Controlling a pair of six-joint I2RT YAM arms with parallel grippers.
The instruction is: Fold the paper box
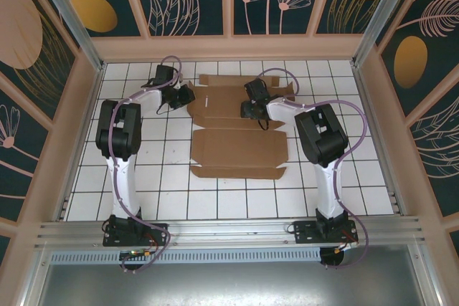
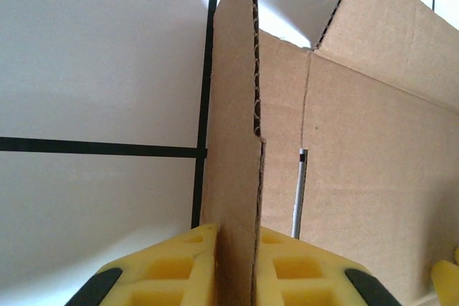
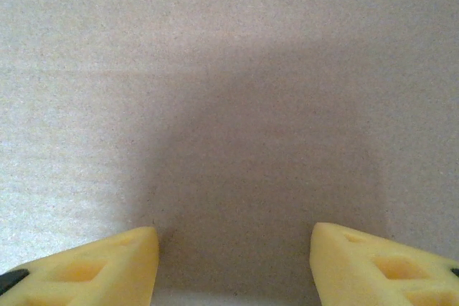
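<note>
The paper box (image 1: 237,148) is a flat brown cardboard sheet with flaps and creases, lying mid-table. My left gripper (image 1: 185,96) is at its far left edge. In the left wrist view the left gripper (image 2: 237,266) is part open around a flap (image 2: 233,105) that stands upright, edge-on, between the yellow fingers (image 2: 179,263). The rest of the paper box (image 2: 373,163) lies to the right. My right gripper (image 1: 249,110) rests on the sheet's far half. Up close the right gripper (image 3: 234,256) is open, its pads wide apart on bare cardboard (image 3: 229,69).
The white tiled floor (image 1: 143,177) runs around the sheet, with wooden walls (image 1: 229,46) on three sides. Metal frame posts (image 1: 75,26) stand at the back corners. A narrow slot (image 2: 300,191) in the cardboard lies just right of the upright flap.
</note>
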